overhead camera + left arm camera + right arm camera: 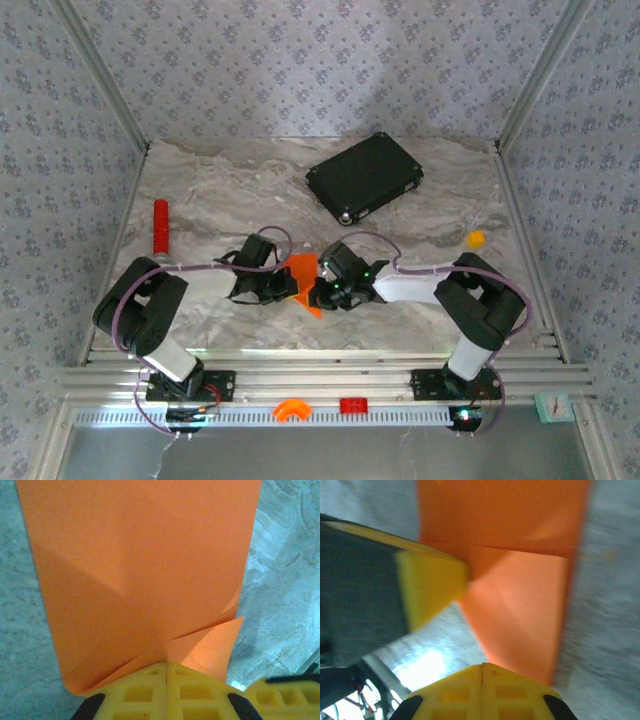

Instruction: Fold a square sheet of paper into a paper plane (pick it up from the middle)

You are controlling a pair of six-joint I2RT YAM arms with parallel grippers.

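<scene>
From above, you have the sheet of paper [302, 270] lying partly folded on the table [220, 190], between the two arms and well short of the black case [365, 178]. The left gripper [283, 288] and the right gripper [322, 292] meet it from opposite sides, very close together. The main danger there is the two heads knocking or dragging against each other if either one moves without the other giving way. In the left wrist view, your left gripper [167, 682] has its jaws pressed together, tips at the near edge where two folded corners converge. I cannot tell whether a layer is actually caught between them. If one is, a pull would lift or tear that corner; if not, a push would skid the whole sheet across the smooth stone and spoil the alignment. The small flap [210, 645] at the right sits slightly raised, so it may spring open once pressure leaves it. In the right wrist view, your right gripper [482, 682] is likewise closed tight, just beside the lower corner of the triangular fold [520, 610]. A yellow finger [432, 585] of the other arm touches the crease's end. Uneven pressing here would set the crease crooked, and a crooked crease would carry into every later fold.
</scene>
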